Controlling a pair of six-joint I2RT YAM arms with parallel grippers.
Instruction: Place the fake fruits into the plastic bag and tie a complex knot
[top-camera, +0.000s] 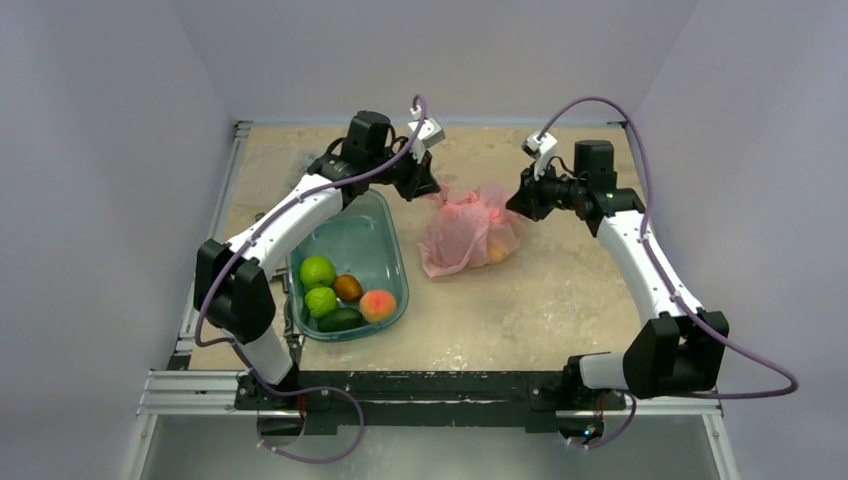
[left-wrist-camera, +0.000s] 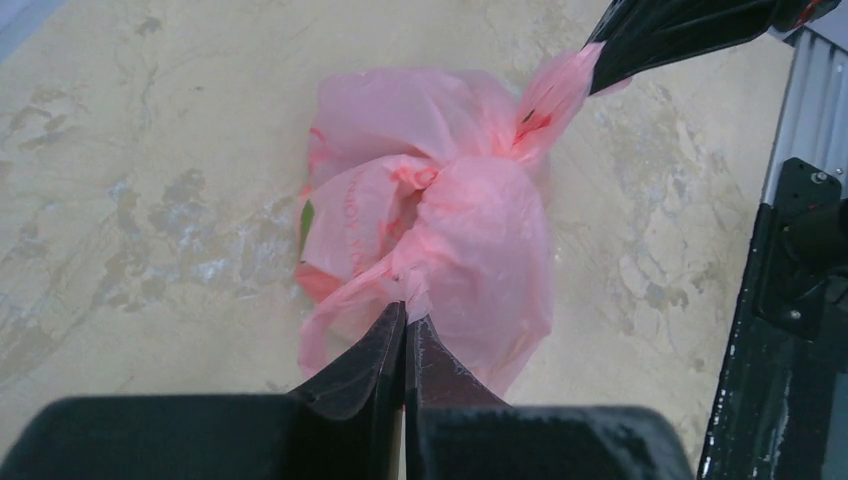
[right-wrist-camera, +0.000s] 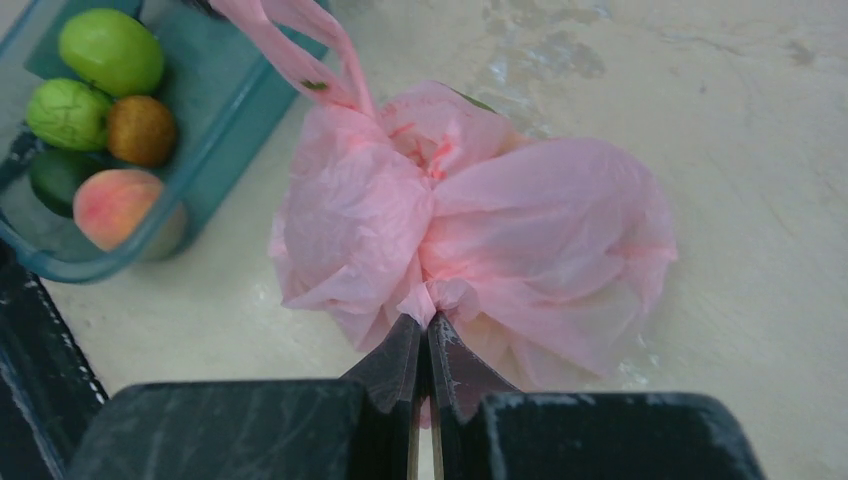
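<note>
1. left gripper (left-wrist-camera: 406, 318) is pinched shut on the plastic bag (top-camera: 462, 235), left side.
2. right gripper (right-wrist-camera: 428, 322) is pinched shut on its right side.
3. the bag rests on the table (top-camera: 560, 290) between both grippers, with the knot (right-wrist-camera: 435, 160) midway along their line.

Faint red print (left-wrist-camera: 350, 215) on plastic bag (left-wrist-camera: 480, 240), too blurred to read

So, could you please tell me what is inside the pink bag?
Through the pink bag an orange shape and a green sliver show; the crumpled plastic hides the rest.
</note>
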